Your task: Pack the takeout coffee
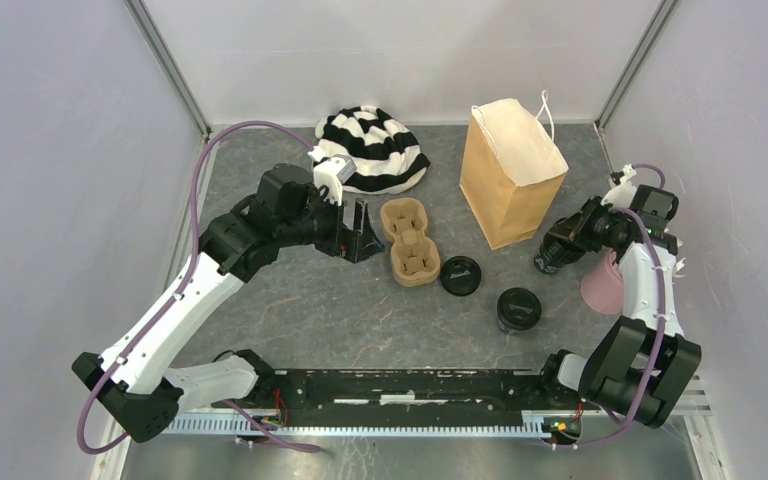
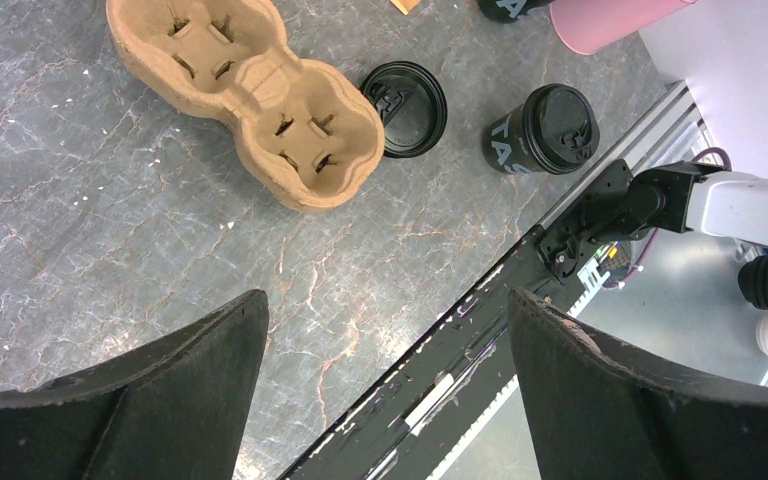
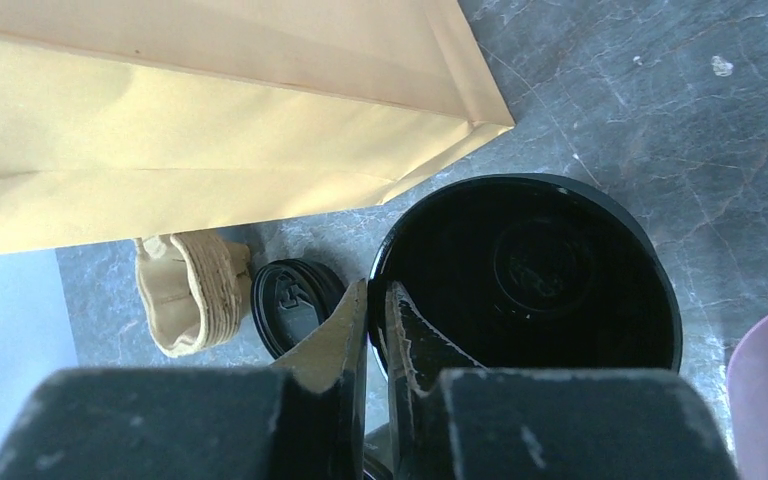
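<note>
Veins of pale marbling run across the grey desk [image 1: 340, 320]. At right of centre in the top view, the right claw [image 3: 375, 290] has its blunt black fingers [image 3: 345, 330] nearly together, pinched on the thin rim of the open black cup [image 3: 530, 270], whose glossy round inside shows. This cup stands just right of the creased brown paper bag [image 1: 510, 180] and left of the smooth pink cup [image 1: 603, 285]. The lidded black cup [image 1: 518, 308] stands apart at lower centre. The flat round loose lid [image 1: 460, 275] lies just right of the moulded-cardboard two-cup carrier [image 1: 408, 240], whose surface is rough and fibrous. The left claw [image 2: 385, 300] hangs with its fingers spread wide and nothing between them, just left of the carrier. Soft black-and-white striped fabric [image 1: 375, 148] sits at upper centre.
</note>
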You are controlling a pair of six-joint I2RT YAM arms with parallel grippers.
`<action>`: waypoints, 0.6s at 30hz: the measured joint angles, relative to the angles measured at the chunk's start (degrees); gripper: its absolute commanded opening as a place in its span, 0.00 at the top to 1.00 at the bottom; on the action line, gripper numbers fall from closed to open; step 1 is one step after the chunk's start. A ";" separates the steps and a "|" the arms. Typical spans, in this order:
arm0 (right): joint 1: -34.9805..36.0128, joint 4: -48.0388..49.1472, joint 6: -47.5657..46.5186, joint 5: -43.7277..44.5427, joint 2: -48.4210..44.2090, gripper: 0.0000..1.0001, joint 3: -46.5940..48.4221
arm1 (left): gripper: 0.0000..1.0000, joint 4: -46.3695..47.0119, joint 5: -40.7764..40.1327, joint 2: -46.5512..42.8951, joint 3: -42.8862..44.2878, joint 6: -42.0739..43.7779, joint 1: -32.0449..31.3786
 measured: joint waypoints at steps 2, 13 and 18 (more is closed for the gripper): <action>0.00 -0.66 -0.15 0.57 0.00 0.93 0.46 | 0.06 0.00 0.00 0.00 0.00 0.00 0.00; 5.49 -6.56 -3.43 11.58 -0.11 0.95 5.77 | 0.06 0.04 0.42 -0.02 0.00 0.00 -0.04; 10.84 -9.29 -5.33 18.93 -0.02 0.95 7.78 | 0.06 0.04 1.05 -0.02 0.00 0.00 -0.15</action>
